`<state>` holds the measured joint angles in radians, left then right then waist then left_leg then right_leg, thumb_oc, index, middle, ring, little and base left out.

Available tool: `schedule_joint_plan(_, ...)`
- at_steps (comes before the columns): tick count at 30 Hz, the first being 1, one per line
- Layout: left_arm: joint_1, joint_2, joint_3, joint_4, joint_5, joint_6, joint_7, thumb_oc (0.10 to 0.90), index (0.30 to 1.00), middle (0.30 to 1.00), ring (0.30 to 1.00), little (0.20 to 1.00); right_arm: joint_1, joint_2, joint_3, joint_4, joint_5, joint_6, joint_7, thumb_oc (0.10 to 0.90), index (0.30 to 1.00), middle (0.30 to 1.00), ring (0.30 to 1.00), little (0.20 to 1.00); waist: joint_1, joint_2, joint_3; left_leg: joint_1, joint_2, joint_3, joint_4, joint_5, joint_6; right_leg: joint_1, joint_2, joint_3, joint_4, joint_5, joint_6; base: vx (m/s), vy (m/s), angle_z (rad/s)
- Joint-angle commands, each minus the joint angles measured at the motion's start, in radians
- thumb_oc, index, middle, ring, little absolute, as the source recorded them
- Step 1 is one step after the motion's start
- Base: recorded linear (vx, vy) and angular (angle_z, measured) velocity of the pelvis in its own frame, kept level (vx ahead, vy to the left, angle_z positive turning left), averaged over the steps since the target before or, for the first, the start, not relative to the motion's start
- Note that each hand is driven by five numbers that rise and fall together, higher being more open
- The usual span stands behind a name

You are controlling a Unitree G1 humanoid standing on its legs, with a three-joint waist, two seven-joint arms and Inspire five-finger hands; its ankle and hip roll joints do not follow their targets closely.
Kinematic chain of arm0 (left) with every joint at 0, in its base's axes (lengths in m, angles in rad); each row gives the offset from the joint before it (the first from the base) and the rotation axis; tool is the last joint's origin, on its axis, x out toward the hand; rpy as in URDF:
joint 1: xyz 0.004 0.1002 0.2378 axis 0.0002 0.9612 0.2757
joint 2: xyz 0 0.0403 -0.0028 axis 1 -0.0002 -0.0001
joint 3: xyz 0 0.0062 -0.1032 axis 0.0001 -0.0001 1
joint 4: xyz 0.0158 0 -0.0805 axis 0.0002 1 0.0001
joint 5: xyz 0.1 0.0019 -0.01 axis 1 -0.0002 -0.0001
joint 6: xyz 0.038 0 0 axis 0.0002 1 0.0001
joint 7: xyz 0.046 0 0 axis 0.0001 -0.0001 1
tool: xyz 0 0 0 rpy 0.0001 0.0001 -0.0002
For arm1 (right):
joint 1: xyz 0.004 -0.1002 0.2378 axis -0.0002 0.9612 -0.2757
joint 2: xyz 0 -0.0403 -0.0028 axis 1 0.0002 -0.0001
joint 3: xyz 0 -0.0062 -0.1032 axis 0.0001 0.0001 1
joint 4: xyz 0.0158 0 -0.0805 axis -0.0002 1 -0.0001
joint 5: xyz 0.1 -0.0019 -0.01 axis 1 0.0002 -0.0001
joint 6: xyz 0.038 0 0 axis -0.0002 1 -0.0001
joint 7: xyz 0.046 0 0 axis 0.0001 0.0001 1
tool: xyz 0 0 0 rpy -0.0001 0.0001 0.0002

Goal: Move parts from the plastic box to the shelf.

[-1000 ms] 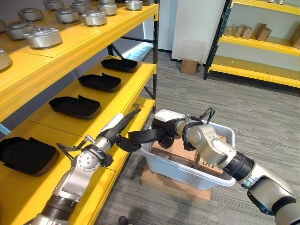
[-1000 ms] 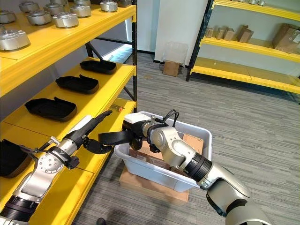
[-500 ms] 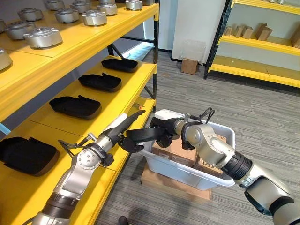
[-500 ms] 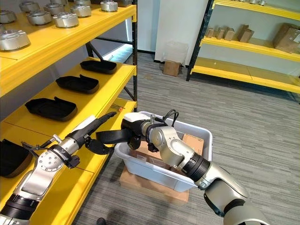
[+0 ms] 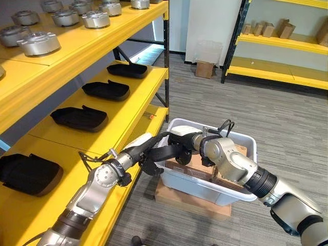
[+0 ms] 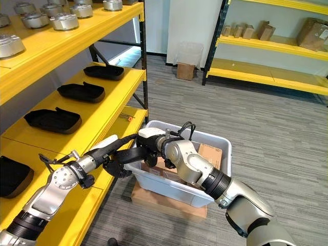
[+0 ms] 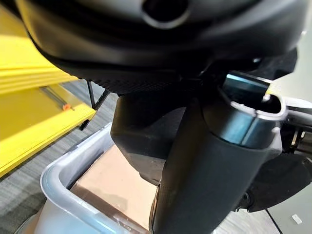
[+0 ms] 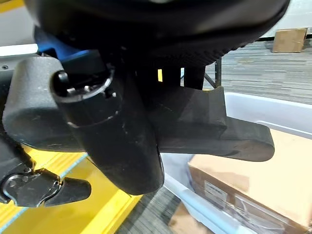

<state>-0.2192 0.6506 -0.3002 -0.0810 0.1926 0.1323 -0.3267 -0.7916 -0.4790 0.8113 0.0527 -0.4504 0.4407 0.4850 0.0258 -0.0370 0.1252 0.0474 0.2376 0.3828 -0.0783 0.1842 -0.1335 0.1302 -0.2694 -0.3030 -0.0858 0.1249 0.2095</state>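
A flat black plastic part (image 5: 165,151) hangs over the near-left rim of the white plastic box (image 5: 205,187), with the right hand (image 5: 180,148) curled around its 3 o'clock end and the left hand (image 5: 148,156) open at its 9 o'clock end, beside the yellow metal shelf (image 5: 120,115).

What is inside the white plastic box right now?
Inside the white plastic box lie brown cardboard cartons. The robot's right hand holds a black part over its near-shelf rim, hiding what lies beneath there.
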Motion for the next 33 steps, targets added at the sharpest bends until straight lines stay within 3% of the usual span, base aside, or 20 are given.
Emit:
schedule_joint_plan(1, -0.156, -0.016, -0.065, -0.024, -0.042, -0.019, 0.067, 0.900, 1.000, 1.000, 1.000, 1.000, -0.212, 0.092, -0.091, -0.075, -0.018, -0.088, -0.110, 0.400, 0.300, 0.300, 0.300, 0.300, 0.020, -0.005, -0.032, 0.095, 0.036, 0.028, 0.027, -0.134, -0.011, -0.070, -0.012, -0.005, 0.016, -0.006, 0.014, 0.00, 0.000, 0.00)
schedule_joint_plan(33, -0.206, -0.046, -0.157, 0.027, 0.041, 0.092, 0.045, 0.900, 1.000, 1.000, 1.000, 1.000, -0.237, 0.090, -0.146, -0.112, 0.048, -0.096, -0.159, 0.400, 0.300, 0.300, 0.300, 0.300, -0.004, -0.007, -0.024, 0.094, 0.034, 0.027, 0.050, -0.150, -0.007, -0.077, -0.003, 0.026, 0.030, -0.016, 0.009, 0.00, 0.000, 0.00)
